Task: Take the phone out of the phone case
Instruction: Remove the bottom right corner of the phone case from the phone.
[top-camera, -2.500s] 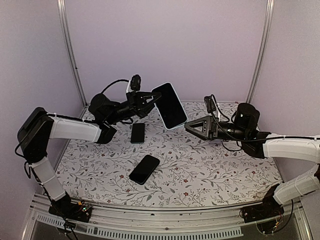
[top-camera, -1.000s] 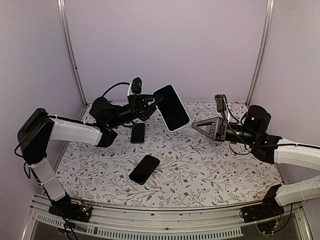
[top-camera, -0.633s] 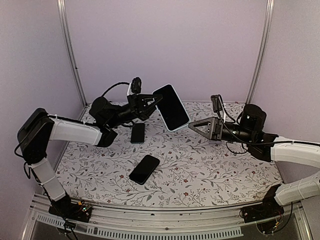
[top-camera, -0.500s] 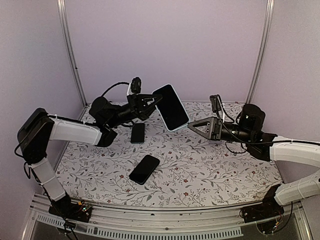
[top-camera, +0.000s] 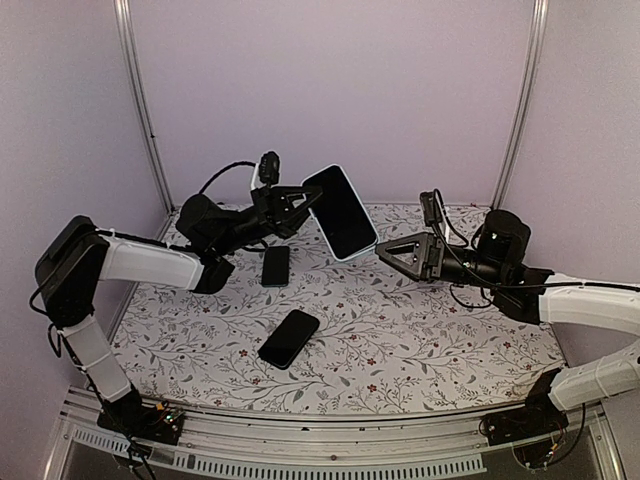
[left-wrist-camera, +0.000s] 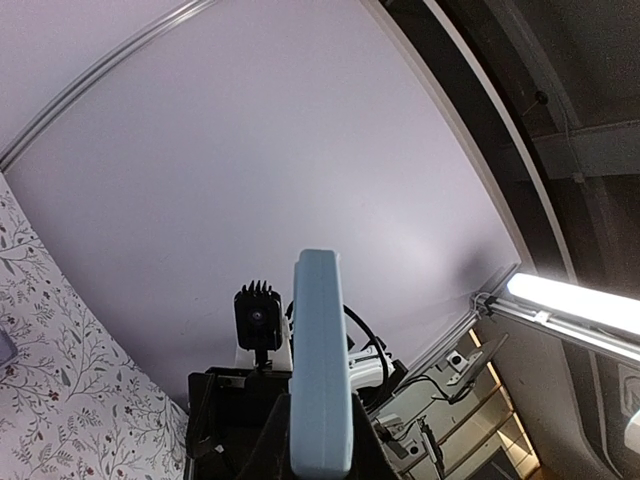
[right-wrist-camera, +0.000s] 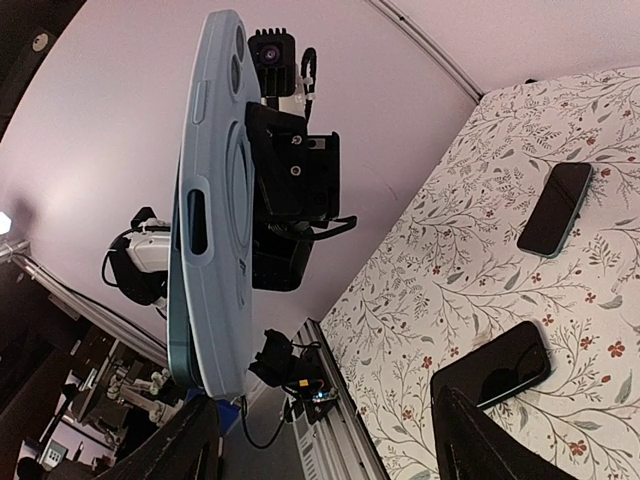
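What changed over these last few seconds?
The right fingers, open, drew back from the cased phone, then came close to its lower corner again. The left fingers kept it clamped in the air. The far phone and the near phone on the table did not move.

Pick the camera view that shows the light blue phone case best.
Right wrist: the phone case turns its back and side cutouts to that camera. The top external view shows mostly the phone screen with a thin pale rim; the left wrist sees one narrow edge.
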